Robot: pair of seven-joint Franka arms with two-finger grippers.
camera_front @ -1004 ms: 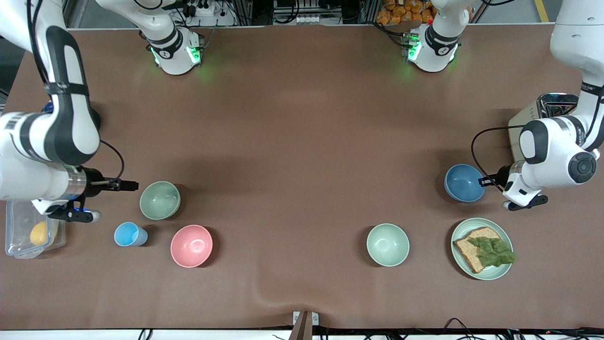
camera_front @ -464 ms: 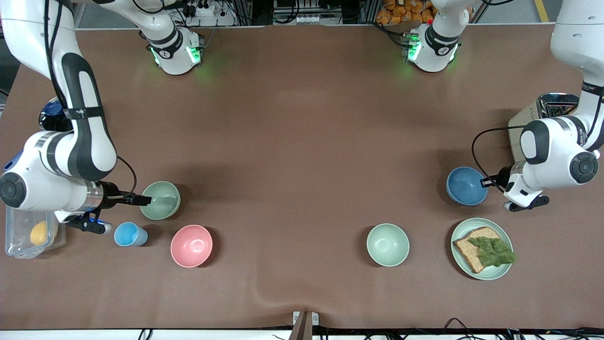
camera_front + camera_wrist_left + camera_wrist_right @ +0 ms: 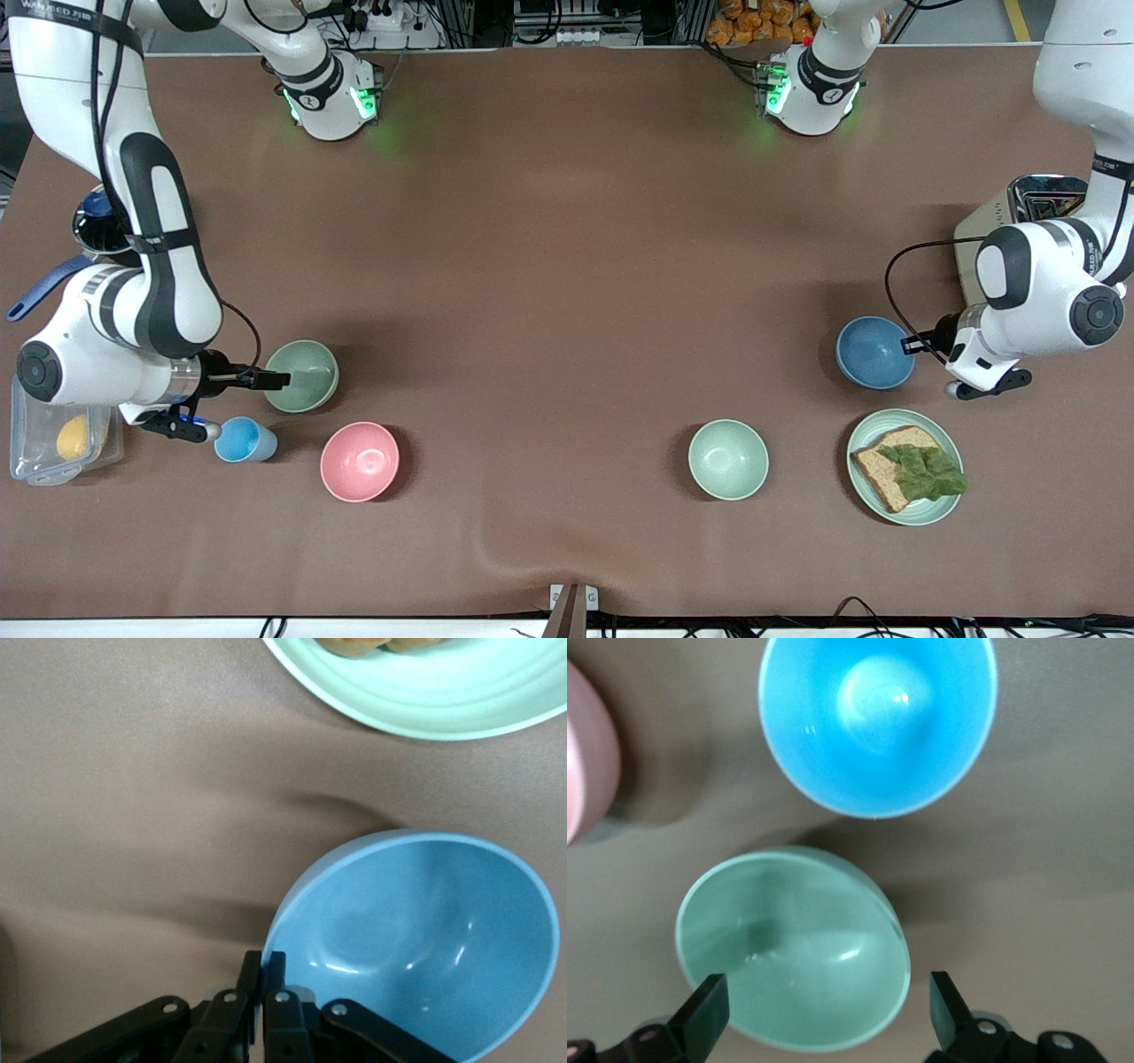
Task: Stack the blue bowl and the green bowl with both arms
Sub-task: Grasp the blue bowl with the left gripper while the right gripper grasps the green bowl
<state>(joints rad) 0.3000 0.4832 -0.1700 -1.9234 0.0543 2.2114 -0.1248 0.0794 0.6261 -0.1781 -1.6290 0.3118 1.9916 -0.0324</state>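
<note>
Since the earlier frame the right arm has swung in toward the green bowl (image 3: pixel 302 376), so that the right gripper (image 3: pixel 276 380) now sits at the bowl's rim with its fingers (image 3: pixel 702 1017) spread wide to either side of it, gripping nothing, while the left arm has hardly shifted. On the brown desk (image 3: pixel 567 266), the green bowl stands at the right arm's end, farther from the front camera than the small blue cup (image 3: pixel 244 439) and the pink bowl (image 3: pixel 359 461). The blue bowl (image 3: pixel 873 352) stands at the left arm's end, farther from the front camera than the pale-green plate (image 3: pixel 905 467), and the left gripper (image 3: pixel 912 344) has its fingers (image 3: pixel 275 967) pinched shut on its rim.
</note>
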